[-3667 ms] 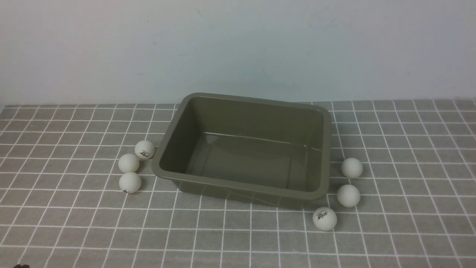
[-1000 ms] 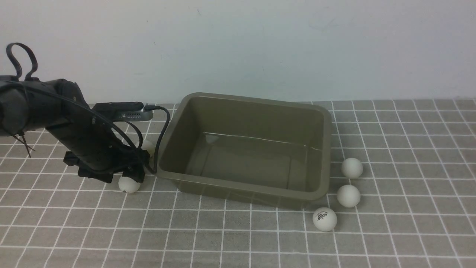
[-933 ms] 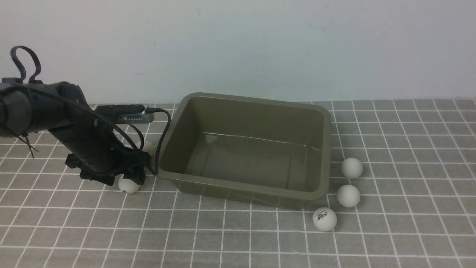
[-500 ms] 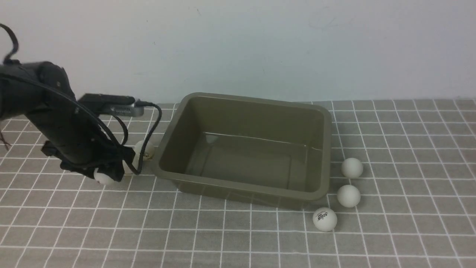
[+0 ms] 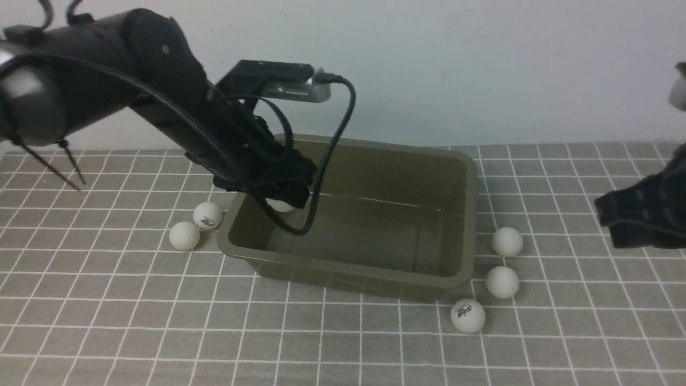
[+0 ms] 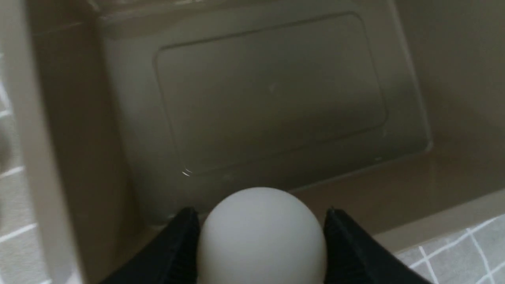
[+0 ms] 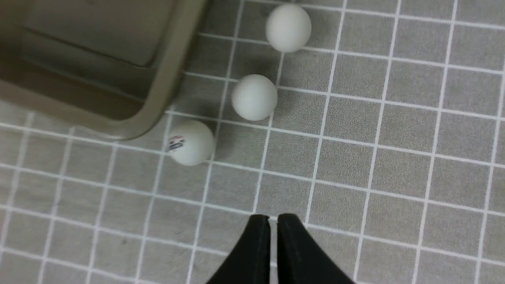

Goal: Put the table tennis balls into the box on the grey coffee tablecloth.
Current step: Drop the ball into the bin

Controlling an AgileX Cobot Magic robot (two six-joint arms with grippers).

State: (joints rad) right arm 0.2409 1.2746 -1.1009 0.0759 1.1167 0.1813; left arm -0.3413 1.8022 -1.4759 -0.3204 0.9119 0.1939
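The box [image 5: 343, 271] stood on the grey coffee tablecloth [image 5: 343, 348] with its opening turned upward. Its long axis ran from left to right across the front view. It was a little turned, so that its right end lay nearer to the robot than its left end.

There was one box, and there were six table tennis balls. The left gripper [image 5: 280, 205] was clenched on one ball [image 6: 260, 240]. Its two black fingers [image 6: 177, 248] pressed this held ball from both sides. The held ball hung inside the opening of the box, close to the left wall and above the floor.

Two balls lay on the cloth just beside the left wall of the box: a logo ball [image 5: 207, 215] and a plain ball [image 5: 184, 236]. They were close together; whether they touched, I could not tell.

Three balls lay in a short row on the right side of the box: a far ball [image 5: 507, 242], a middle ball [image 5: 502, 282], and a near ball [image 5: 468, 315] by the front right corner, with its printed logo facing the robot.

The right gripper [image 7: 273, 223] hung over the cloth to the right of these three, apart from them. Its fingers were pressed together and held nothing.
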